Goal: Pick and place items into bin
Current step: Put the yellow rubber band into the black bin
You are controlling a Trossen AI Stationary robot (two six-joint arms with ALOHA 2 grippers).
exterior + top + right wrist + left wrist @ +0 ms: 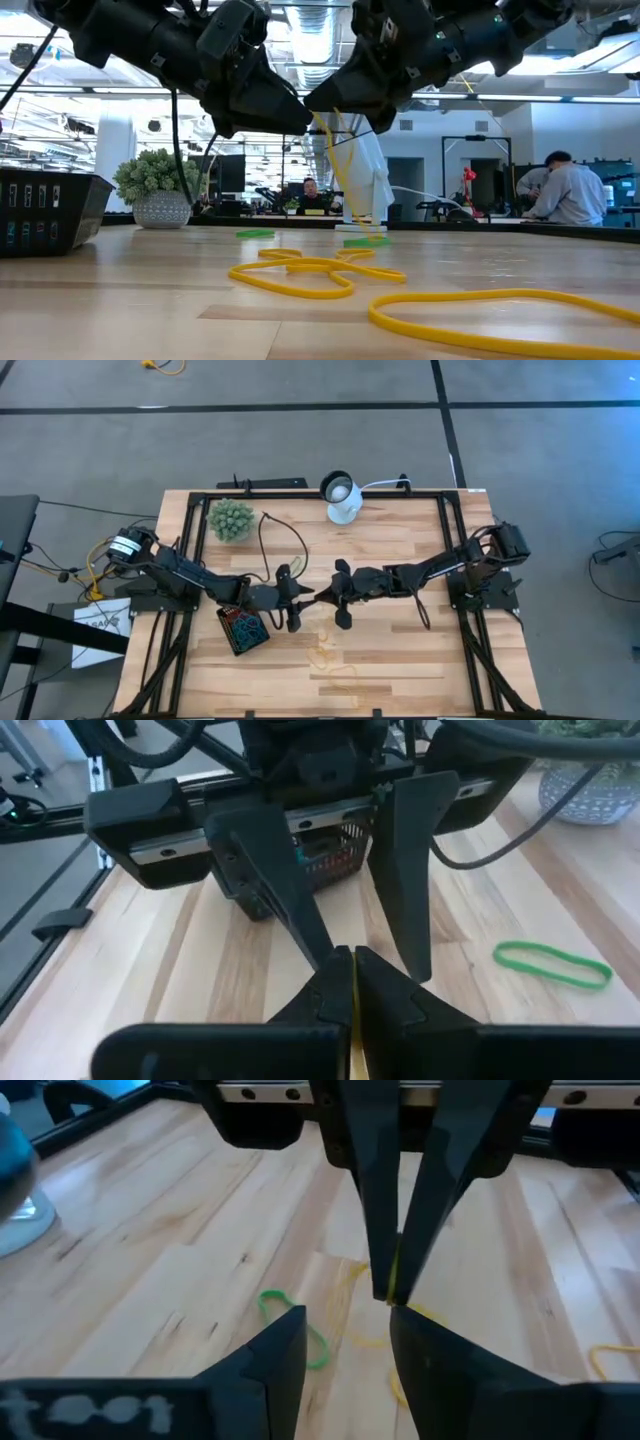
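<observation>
Both arms reach in from the frame's sides in the high view and meet nose to nose over the middle of the counter (400,670). The right tool (352,958) is pinched fully shut on a yellow band (345,180), which hangs from its tips in the low view. The left tool (347,1318) faces it with fingers apart, holding nothing, its tips flanking the right tool's.

The bin (243,629), lower left of centre, is partly covered by the left arm; its contents are hard to make out.

The low view shows yellow loops (320,275) lying flat; the wrist views show a green band (551,965) beside the tools.
</observation>
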